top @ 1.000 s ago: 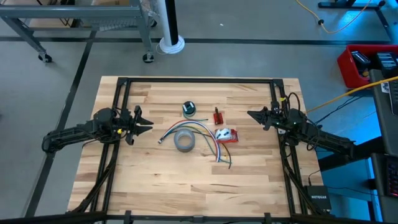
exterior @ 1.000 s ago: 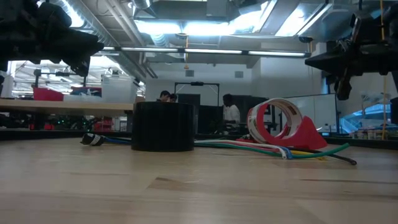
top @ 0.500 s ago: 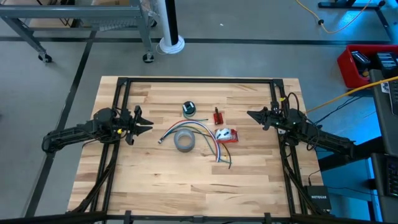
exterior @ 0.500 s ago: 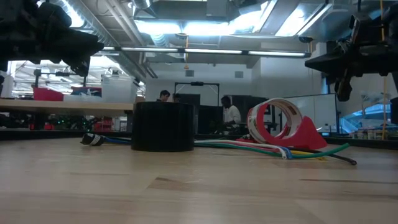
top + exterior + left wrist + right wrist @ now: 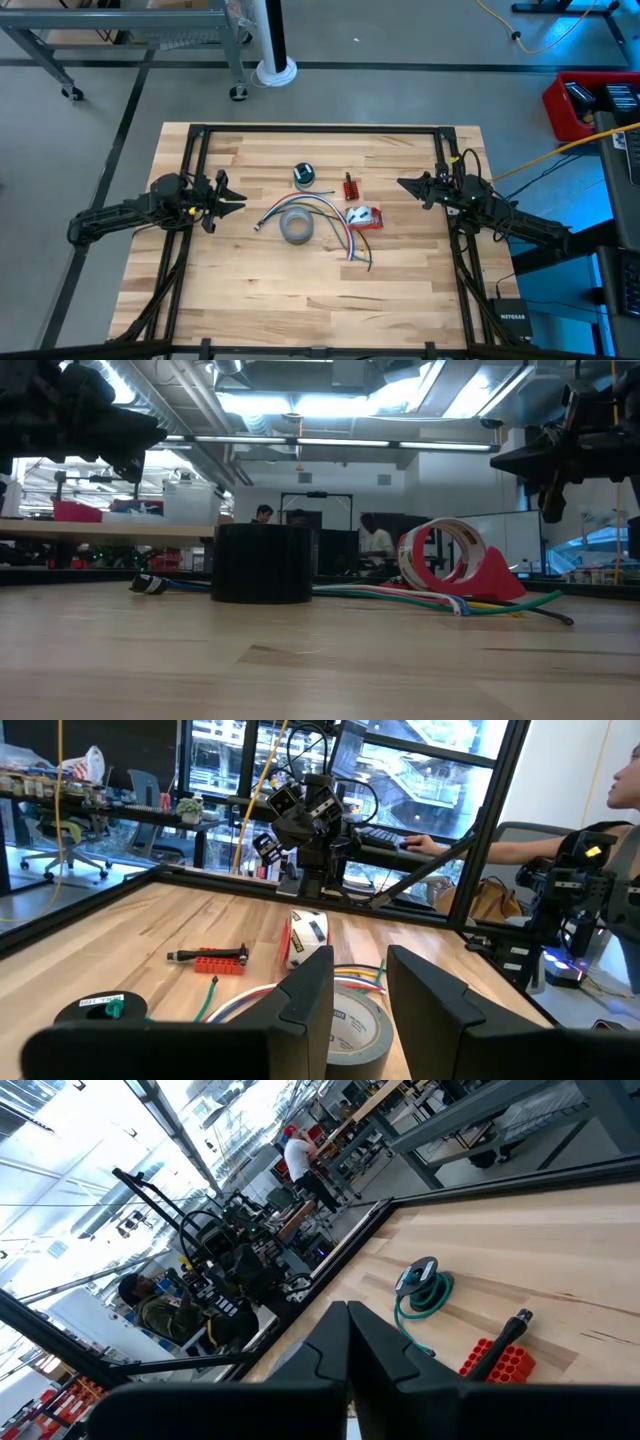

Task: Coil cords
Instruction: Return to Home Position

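A small wound ring of green cord (image 5: 304, 176) lies flat on the wooden table, far of centre; it also shows in the right wrist view (image 5: 424, 1288). A loose bundle of coloured cords (image 5: 325, 214) lies spread around the grey tape roll (image 5: 296, 227), its plug end (image 5: 260, 224) to the left. My left gripper (image 5: 238, 203) hovers level at the table's left, open (image 5: 360, 968), empty. My right gripper (image 5: 402, 184) hovers level at the right, shut (image 5: 348, 1315), holding nothing.
A red tape dispenser (image 5: 363, 217) stands right of the grey roll. A red bit holder with a dark driver (image 5: 350, 186) lies far of it. Black frame rails (image 5: 320, 128) run along the table's edges. People stand in the room behind (image 5: 372, 542).
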